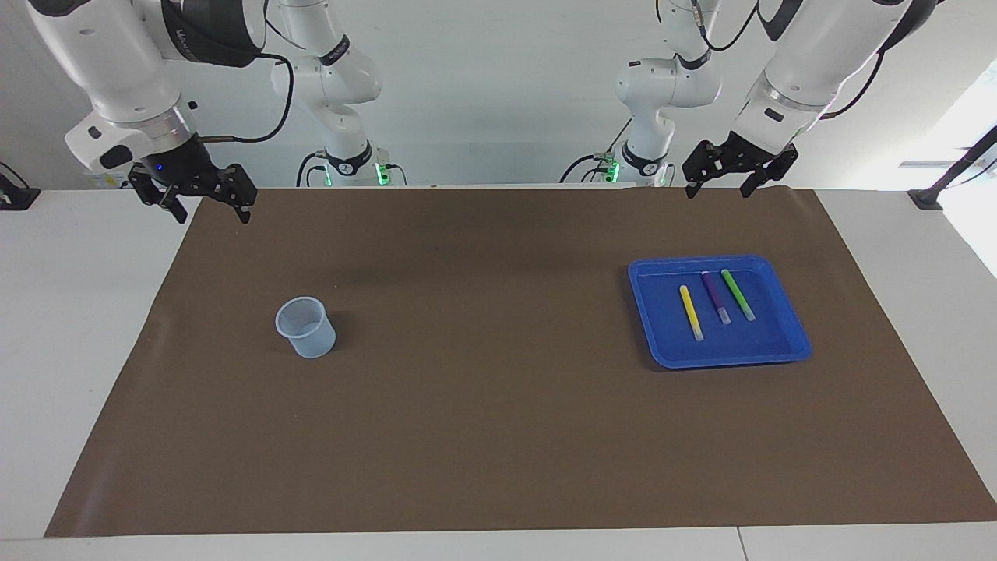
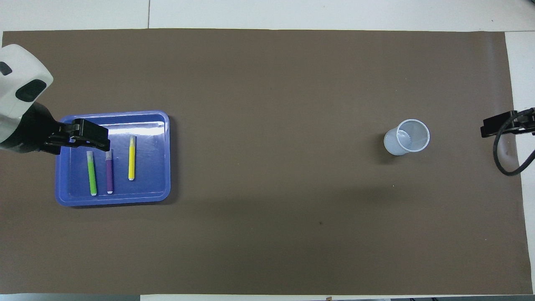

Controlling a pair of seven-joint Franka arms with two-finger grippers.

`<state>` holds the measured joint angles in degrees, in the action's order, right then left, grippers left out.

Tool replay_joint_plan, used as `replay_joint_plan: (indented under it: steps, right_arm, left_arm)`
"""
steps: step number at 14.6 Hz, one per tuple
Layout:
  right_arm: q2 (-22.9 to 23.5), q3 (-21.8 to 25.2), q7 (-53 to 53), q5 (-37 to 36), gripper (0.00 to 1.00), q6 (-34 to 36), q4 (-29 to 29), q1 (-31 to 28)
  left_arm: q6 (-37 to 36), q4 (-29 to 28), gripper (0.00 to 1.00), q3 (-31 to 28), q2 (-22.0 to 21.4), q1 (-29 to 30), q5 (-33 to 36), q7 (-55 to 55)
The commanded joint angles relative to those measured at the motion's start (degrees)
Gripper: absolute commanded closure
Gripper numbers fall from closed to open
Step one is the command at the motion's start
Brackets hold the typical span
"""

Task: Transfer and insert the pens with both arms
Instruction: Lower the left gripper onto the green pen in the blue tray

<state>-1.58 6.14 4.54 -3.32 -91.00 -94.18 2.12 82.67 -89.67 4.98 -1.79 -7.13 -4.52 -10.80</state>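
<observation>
Lying side by side in the blue tray (image 1: 787, 312) — yellow pen (image 1: 691, 312), purple pen (image 1: 716, 297), green pen (image 1: 737, 294).
Left pincer (image 1: 740, 181) hangs wide and empty high over the tray, above the pens; right pincer (image 1: 204, 204) wide too — holding nothing.

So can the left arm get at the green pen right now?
Probably yes. The left claw hangs open above the tray's end of the table, and the green pen lies uncovered in the tray beside the purple pen.
</observation>
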Motion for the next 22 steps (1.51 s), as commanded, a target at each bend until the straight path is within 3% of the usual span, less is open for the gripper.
replay_joint_plan:
  steps: [1, 11, 14, 17, 20, 22]
  right_arm:
    - [-0.97, -0.43, 0.47, 1.21, 0.00, 0.47, -0.83, -0.80]
    - [-0.97, -0.43, 0.47, 1.30, 0.00, 0.39, -0.83, -0.37]
    - [-1.49, -1.04, 2.39, 1.30, 0.00, 0.56, -1.97, -0.01]
    - [-1.76, -2.36, 2.84, 2.61, 0.00, 1.61, -2.06, -0.10]
    - [-1.76, -2.36, 2.66, 4.53, 0.00, 1.44, -2.23, -0.10]
    - [-2.37, -2.27, 1.79, 11.55, 0.00, 0.66, -3.73, -0.80]
  left_arm:
    - [0.12, -0.60, 0.00, -0.23, -0.84, -0.51, 0.65, -0.19]
    - [0.82, -2.08, 0.00, -0.14, -1.28, 0.01, 2.32, -0.37]
    - [3.09, -7.51, 0.00, -0.49, -4.17, 1.85, 2.32, -0.28]
    - [10.81, -18.14, 0.00, -0.67, -8.83, 3.87, 2.32, 1.73]
    - [13.82, -23.09, 0.00, -0.67, -9.11, 9.83, 2.32, 8.30]
    - [18.63, -27.55, 0.00, -0.67, -8.58, 13.97, 2.32, 12.89]
